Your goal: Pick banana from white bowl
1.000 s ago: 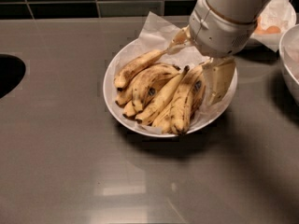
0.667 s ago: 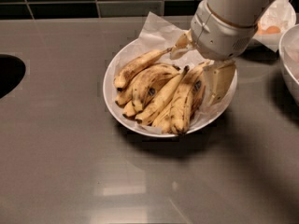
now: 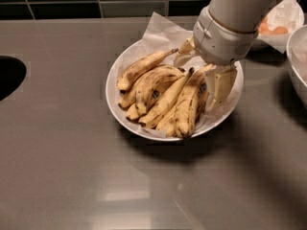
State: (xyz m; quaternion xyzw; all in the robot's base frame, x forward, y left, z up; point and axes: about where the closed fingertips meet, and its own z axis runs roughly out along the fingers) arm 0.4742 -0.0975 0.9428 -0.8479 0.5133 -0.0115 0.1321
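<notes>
The wide white bowl, lined with crinkled white paper, sits mid-counter and holds several ripe bananas. The banana is long and fairly straight, lies at the right of the pile, and has a small dark-blue sticker near its stem end. My gripper hangs over the bowl's right side on a bulky white wrist. It is open, with one cream finger at the back of the pile and the other low by the right rim. The bananas' stem ends lie between them. Nothing is lifted.
A shorter curved banana with a dark sticker lies mid-pile. A small paper-lined bowl of brown eggs stands at the back right. Another white bowl is at the right edge. A dark round opening is at the left. A black tiled wall runs behind.
Almost nothing: the gripper stays over the right side of the bowl with only a slight shift, and the bananas have not moved.
</notes>
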